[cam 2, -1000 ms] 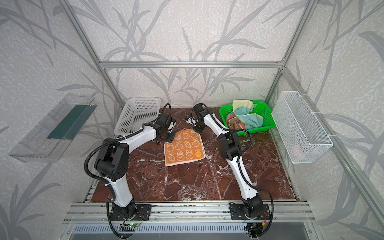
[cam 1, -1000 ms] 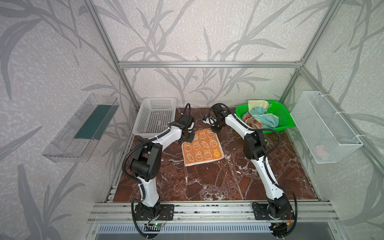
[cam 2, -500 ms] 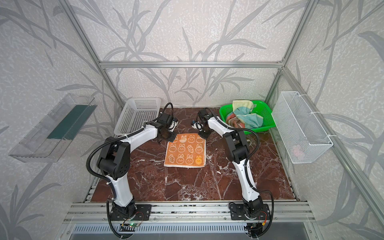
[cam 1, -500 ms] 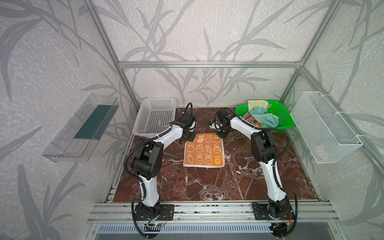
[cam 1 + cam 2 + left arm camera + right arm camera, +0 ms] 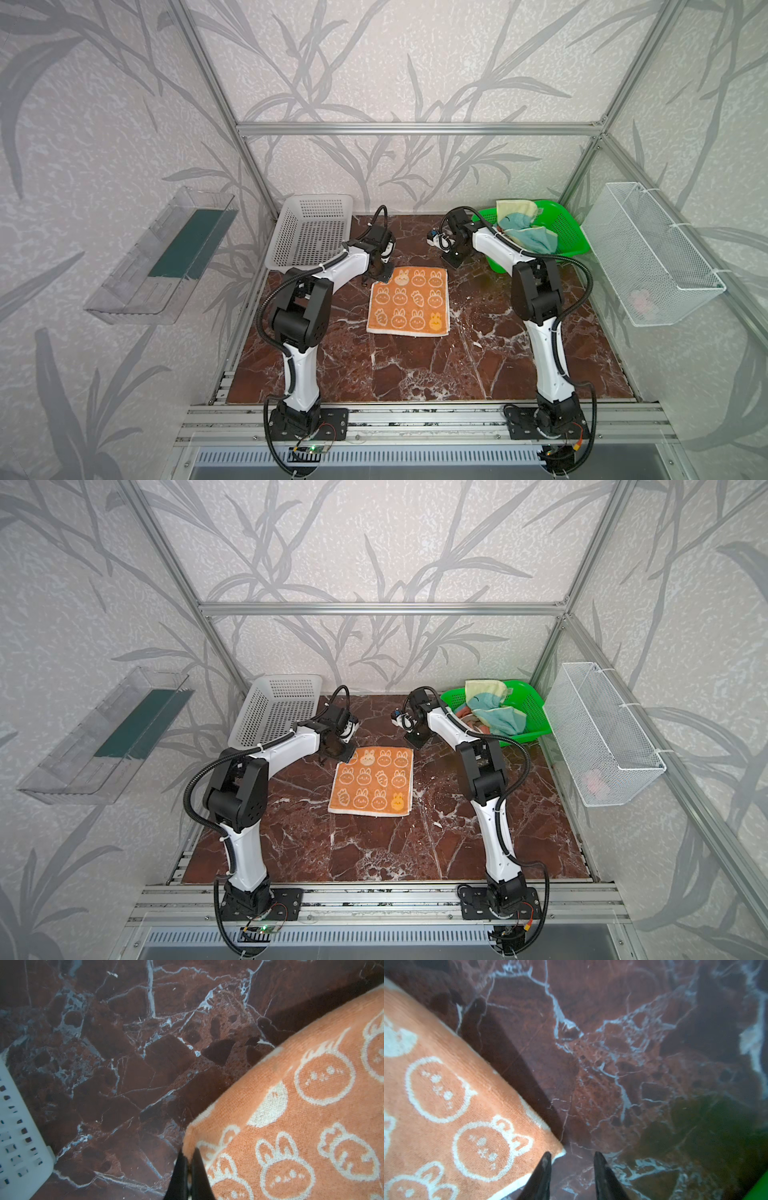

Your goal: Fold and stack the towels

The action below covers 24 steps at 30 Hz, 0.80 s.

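An orange towel point(image 5: 409, 301) point(image 5: 372, 782) with white bunnies and carrots lies spread flat in the middle of the marble table. My left gripper point(image 5: 376, 274) point(image 5: 188, 1159) is shut on its far left corner, and the cloth bunches up between the black fingers. My right gripper point(image 5: 451, 264) point(image 5: 571, 1156) stands open just off the far right corner. That towel corner point(image 5: 558, 1150) lies free beside one finger. A pale yellow and teal towel point(image 5: 521, 226) point(image 5: 492, 712) lies crumpled in the green basket point(image 5: 577, 245), with pinkish cloth point(image 5: 471, 721) under it.
A white perforated basket point(image 5: 309, 232) point(image 5: 18, 1147) stands at the far left, close to my left gripper. The green basket's edge point(image 5: 758, 1188) is near my right gripper. A wire basket point(image 5: 648, 253) hangs on the right wall and a clear shelf point(image 5: 162, 253) on the left wall.
The orange towel has been pulled from a slant to lie square. My right gripper has opened, let go of the far right corner and drawn off to the right. The left keeps its hold.
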Motion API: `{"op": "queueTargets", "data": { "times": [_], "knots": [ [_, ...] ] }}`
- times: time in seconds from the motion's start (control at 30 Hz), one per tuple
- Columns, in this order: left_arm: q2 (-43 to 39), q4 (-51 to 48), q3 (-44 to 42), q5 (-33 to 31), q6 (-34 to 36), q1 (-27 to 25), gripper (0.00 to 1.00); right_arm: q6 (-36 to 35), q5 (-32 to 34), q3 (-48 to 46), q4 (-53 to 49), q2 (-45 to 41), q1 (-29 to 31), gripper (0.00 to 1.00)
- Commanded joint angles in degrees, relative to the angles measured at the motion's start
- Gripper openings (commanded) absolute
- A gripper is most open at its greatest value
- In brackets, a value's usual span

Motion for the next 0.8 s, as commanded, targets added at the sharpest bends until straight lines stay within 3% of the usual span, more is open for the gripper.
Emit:
{"op": "queueTargets", "data": {
  "times": [0.0,0.23,0.77],
  "knots": [
    [1.06,-1.25,1.79,-0.73,0.77,-0.26,0.0,-1.23,-2.58,2.55,-2.04,0.67,0.04,0.36],
    [1.06,-1.77,2.03,-0.91,0.84,-0.26,0.0,-3.12,-2.95,7.72,-7.93,5.11,0.04,0.36],
    [0.96,-2.14,2.25,-1.41,0.75,-0.7,0.0,-4.27,-0.14,5.44,-8.44,6.34,0.09,0.37]
  ]
}}
